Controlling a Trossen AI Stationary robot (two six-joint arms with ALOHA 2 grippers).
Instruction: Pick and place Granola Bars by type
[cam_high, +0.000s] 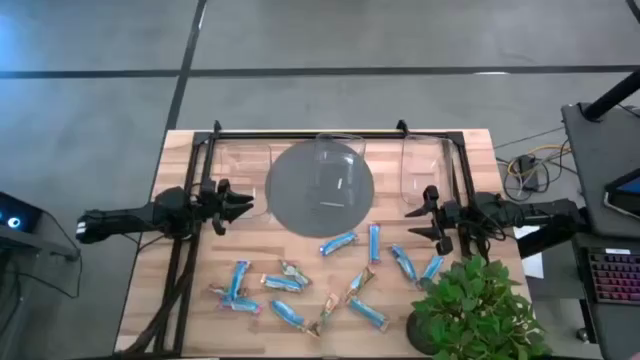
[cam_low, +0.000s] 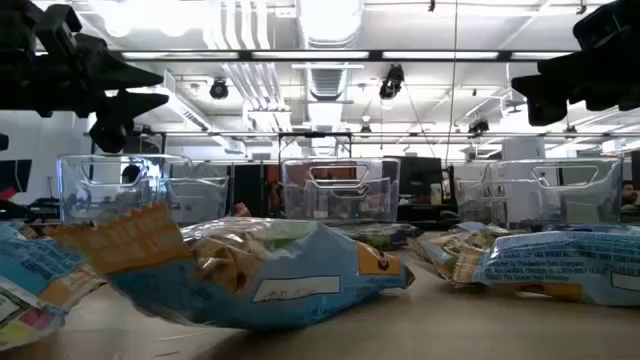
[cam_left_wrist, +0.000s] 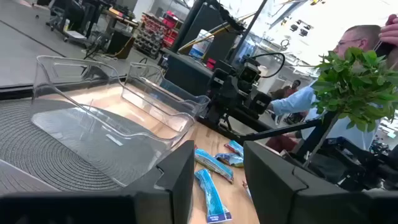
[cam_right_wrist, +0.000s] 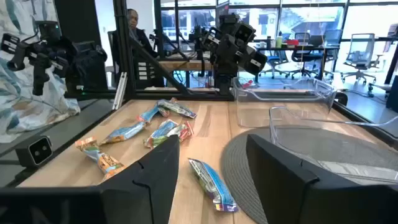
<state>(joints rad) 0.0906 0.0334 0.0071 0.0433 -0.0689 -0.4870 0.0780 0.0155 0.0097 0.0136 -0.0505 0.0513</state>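
Note:
Several granola bars lie flat and scattered on the near half of the wooden table: blue-wrapped ones and tan ones. My left gripper hovers level at the table's left, pointing right, open and empty; its wrist view looks between the fingers at a blue bar. My right gripper hovers at the right, pointing left, open and empty, with a blue bar lying ahead of it on the table.
A clear bin sits on a round grey mat at the table's far middle, and another clear bin stands at the far right. A potted plant occupies the near right corner. A person is beyond the table.

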